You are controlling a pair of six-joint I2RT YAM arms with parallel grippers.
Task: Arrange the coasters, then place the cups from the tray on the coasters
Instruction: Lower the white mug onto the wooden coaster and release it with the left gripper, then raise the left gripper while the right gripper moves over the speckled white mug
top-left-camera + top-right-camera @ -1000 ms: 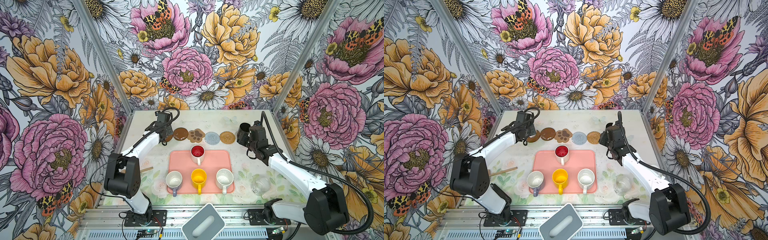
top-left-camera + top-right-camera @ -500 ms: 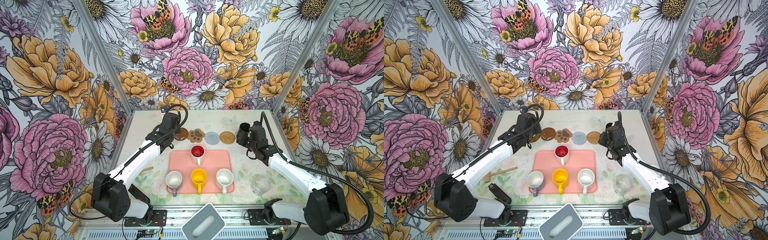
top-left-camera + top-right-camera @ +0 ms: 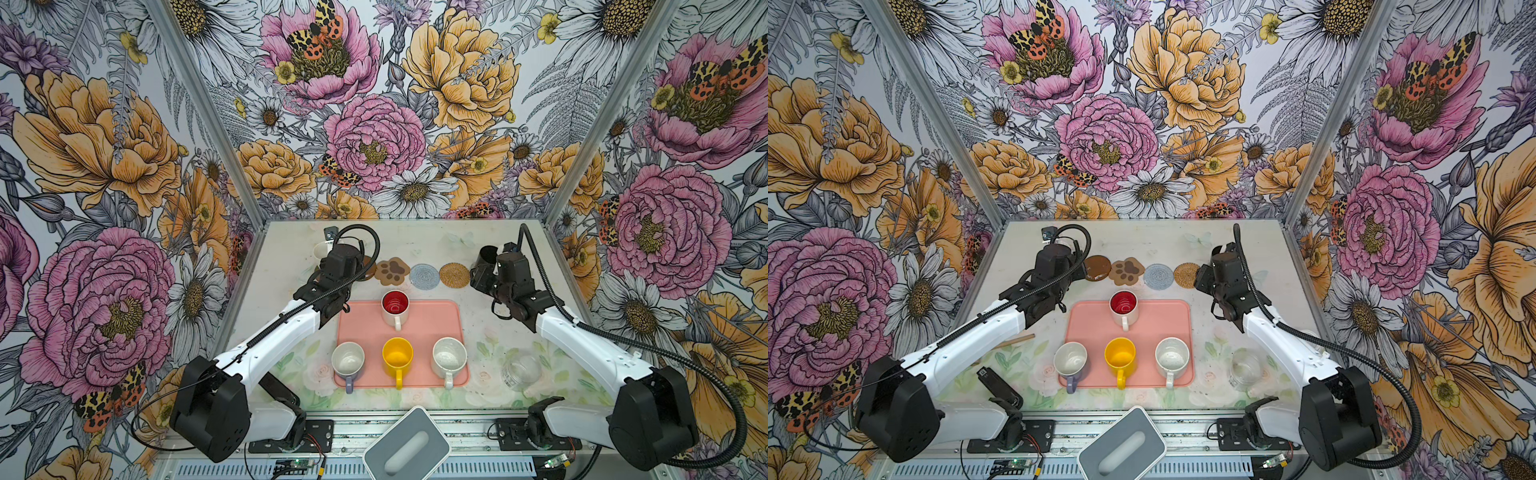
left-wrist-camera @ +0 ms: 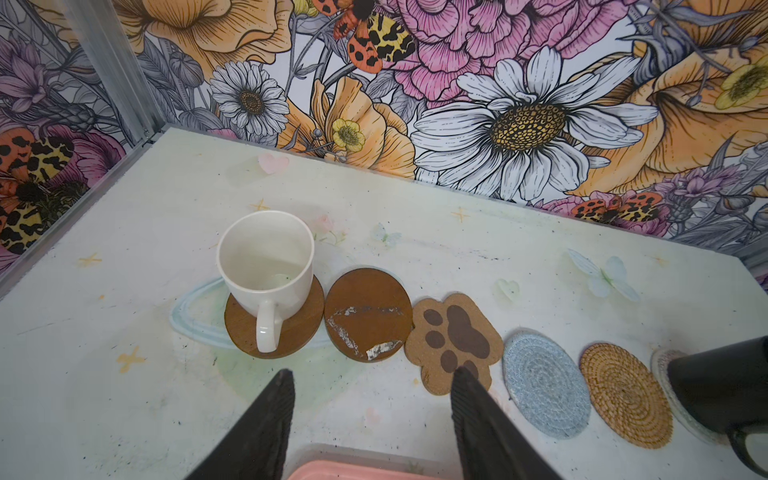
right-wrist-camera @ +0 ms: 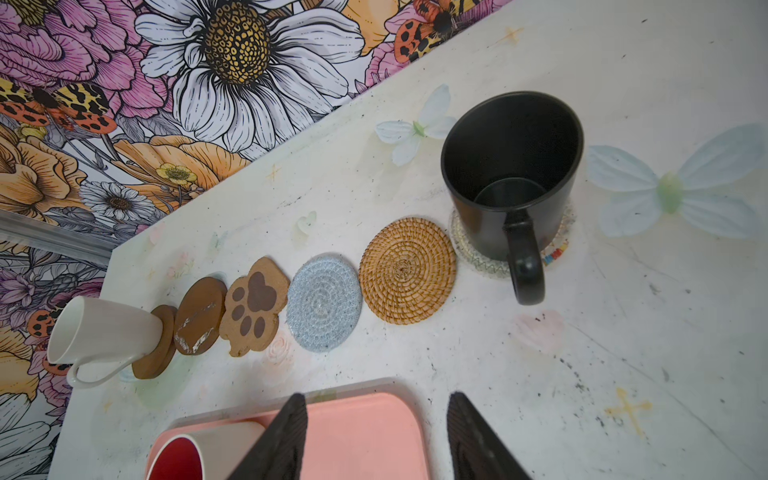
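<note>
Clock directions are read in a top view about the centre of the salmon-pink rectangular tray [image 3: 432,324], with 6 o'clock toward the arm bases.

1. Near zone. The tray lies flat on the pale printed desk [image 3: 432,241]. A clear glass jar [image 3: 521,370] stands on the desk just off the tray at 4 o'clock.
2. Tray, near row. The lavender mug with white inside [image 3: 348,362] sits at the 7 o'clock corner, the yellow mug [image 3: 397,358] at 6 o'clock and the speckled white mug [image 3: 449,355] at 5 o'clock. All are upright with handles toward 6 o'clock.
3. Tray, far edge. The white mug with red inside [image 3: 395,302] stands upright at 12 o'clock.
4. Arms. The left fingers [image 4: 274,415] are spread with nothing between them, above the desk near the tray's 11 o'clock corner. The right fingers [image 5: 291,424] are likewise parted and empty, near the 1 o'clock corner.
5. Far zone. Six coasters form a close-set row beyond the tray.
   - At 11 o'clock, a glossy brown disc [image 4: 299,328] carries the plain white mug [image 4: 266,257].
   - Next come a scuffed brown disc [image 4: 368,313], a tan paw-print mat [image 3: 392,271], a grey-blue woven round [image 3: 424,276] and a tan woven round [image 3: 454,274].
   - At 1 o'clock, a pale beaded round [image 5: 484,268] carries the black mug [image 5: 511,166], which hides most of it, so its centring cannot be confirmed.
</note>
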